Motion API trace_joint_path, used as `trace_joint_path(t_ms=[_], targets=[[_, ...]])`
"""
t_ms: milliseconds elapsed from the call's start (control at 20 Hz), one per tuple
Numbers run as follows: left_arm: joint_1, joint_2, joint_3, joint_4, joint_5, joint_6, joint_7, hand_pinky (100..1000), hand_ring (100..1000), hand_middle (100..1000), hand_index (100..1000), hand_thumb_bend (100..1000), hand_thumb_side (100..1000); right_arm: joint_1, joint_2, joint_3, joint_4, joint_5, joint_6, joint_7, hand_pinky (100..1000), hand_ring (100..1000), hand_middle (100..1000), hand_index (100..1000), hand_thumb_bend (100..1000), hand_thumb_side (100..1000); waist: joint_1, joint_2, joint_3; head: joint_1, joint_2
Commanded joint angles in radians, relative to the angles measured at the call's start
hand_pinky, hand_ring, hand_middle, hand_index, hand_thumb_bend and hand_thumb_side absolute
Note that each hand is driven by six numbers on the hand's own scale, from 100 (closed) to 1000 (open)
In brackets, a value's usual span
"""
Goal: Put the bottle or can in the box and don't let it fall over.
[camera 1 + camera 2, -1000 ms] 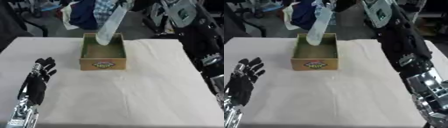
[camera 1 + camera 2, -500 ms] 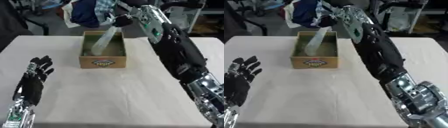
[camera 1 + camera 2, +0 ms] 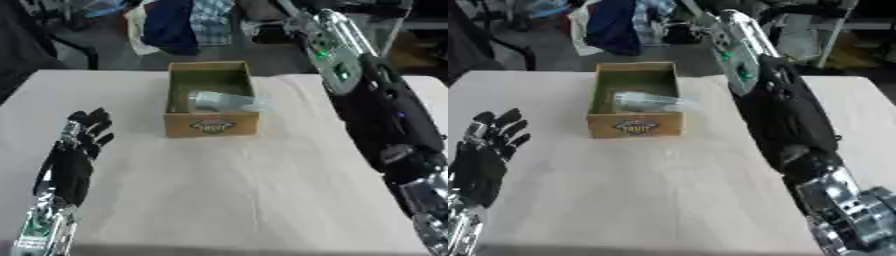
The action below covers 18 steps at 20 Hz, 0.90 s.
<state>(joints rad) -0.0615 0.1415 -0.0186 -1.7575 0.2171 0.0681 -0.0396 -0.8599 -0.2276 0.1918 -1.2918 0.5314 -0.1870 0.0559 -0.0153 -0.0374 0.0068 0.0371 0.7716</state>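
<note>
The left robot hand (image 3: 80, 145) is seen resting idle on the white cloth-covered table (image 3: 262, 200) at about 8 o'clock from the box, its black fingers spread and straight, with nothing held or touched. The right robot hand itself cannot be made out; only the right arm (image 3: 785, 110), black with a silver forearm segment, is seen reaching up toward 11 o'clock past the far edge of the table, so whether its fingers are open or curled cannot be told. The clear plastic bottle (image 3: 219, 102) is found inside the small brown cardboard box (image 3: 210, 125), but it is lying on its side, its long axis running roughly from 9 to 3 o'clock across the box, with one end resting over the right wall. The bottle lies at about 2 o'clock from the left robot hand and well apart from it; the right arm is judged the nearer, passing just beside the box's right wall. The bottle would probably have to be stood upright for the task to be counted as met.
</note>
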Motion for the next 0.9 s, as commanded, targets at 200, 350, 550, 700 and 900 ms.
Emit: trace_joint_path(t_ms=[200,350,550,700,900], targets=[[0.000,0.025,0.021,-0.027,-0.009,-0.005,0.016,932,933,942,765,100,850,0.332,-0.070,-0.032,-0.384,-0.474,0.072,-0.024,897,891,861,919,100,519,-0.003,0.010,-0.029,0.050,-0.002],[0.002,0.027,0.023,-0.026,-0.015,-0.004,0.019,932,933,942,765,100,888,0.437,-0.062,-0.048,-0.462,-0.548,0.080,-0.016,897,891,861,919,100,519,-0.003,0.013,-0.037,0.057,-0.002],[0.002,0.022,0.029,-0.027,-0.017,-0.006,0.022,931,932,942,766,100,885,0.678,0.009,-0.081,-0.484,-0.607,0.060,-0.042,886,853,818,878,100,631,0.004,0.017,-0.066,0.046,-0.002],[0.002,0.019,0.028,-0.026,-0.018,-0.008,0.021,931,932,942,766,100,882,0.763,0.030,-0.094,-0.477,-0.604,0.051,-0.091,882,844,808,870,100,633,0.007,0.010,-0.075,0.028,-0.002],[0.002,0.018,0.027,-0.026,-0.022,-0.010,0.019,930,932,942,766,100,876,0.820,0.041,-0.081,-0.451,-0.588,0.055,-0.121,878,835,799,861,100,631,0.012,0.007,-0.082,0.022,-0.002]])
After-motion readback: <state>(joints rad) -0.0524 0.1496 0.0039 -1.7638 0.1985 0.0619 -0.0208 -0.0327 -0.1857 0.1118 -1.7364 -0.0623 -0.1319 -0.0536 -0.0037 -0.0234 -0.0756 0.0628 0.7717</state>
